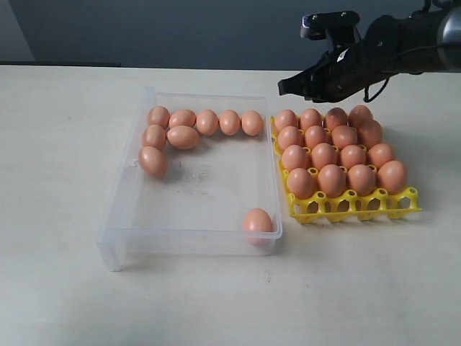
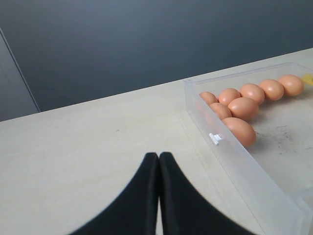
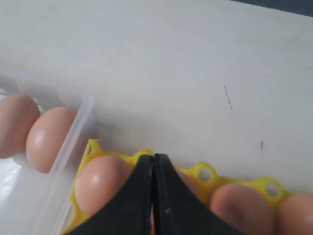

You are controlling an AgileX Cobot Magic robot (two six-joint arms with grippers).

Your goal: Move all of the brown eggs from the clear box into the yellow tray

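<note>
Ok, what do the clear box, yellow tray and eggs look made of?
Clear box: thin transparent plastic, likely; the table shows through its scuffed floor.
Yellow tray: moulded plastic by its look; uniform bright colour, open cups.
Brown eggs: smooth, matte, all alike; real or imitation, cannot tell.

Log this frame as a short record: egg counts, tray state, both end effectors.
brown eggs in clear box: nine; eight grouped at far left, one alone near right corner
yellow tray: sixteen eggs, nearest row empty
right end effector: shut, empty, above tray's far edge
left end effector: shut, empty, over table beside box
</note>
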